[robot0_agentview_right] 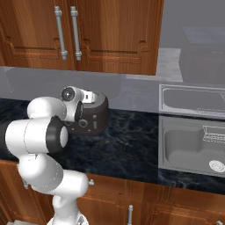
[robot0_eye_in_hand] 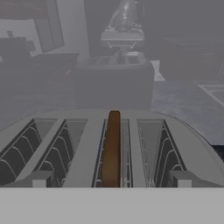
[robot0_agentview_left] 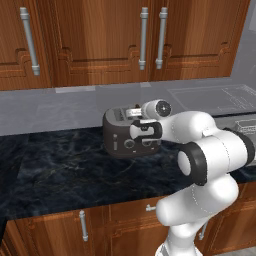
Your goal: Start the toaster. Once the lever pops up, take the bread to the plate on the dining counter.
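A: Where's the toaster?

B: On the black marbled table, back against the grey wall, under the wood cabinets. Dark grey, knobs facing out. In the right base view it sits left of the sink, well apart from it.

A: Bread?

B: Hand view has it. 1 thin brown slice standing on edge in a slot near the middle of the 4. Top edge pokes a bit above the slot. The other 3 slots show bare wire guides.

A: Tool?

B: Spread wide. 2 grey tips sit at the bottom of the hand view, 1 on each side of the slice, nothing pinched. It hangs right above the toaster top, looking along the slots.

A: Base views agree?

B: Yes. Wrist is over the toaster, white arm bent in front of it and hiding part of the front. Can't make out the tips there.

A: Anything else?

B: Sink has a round drain at the right. The grey wall reflects the scene.
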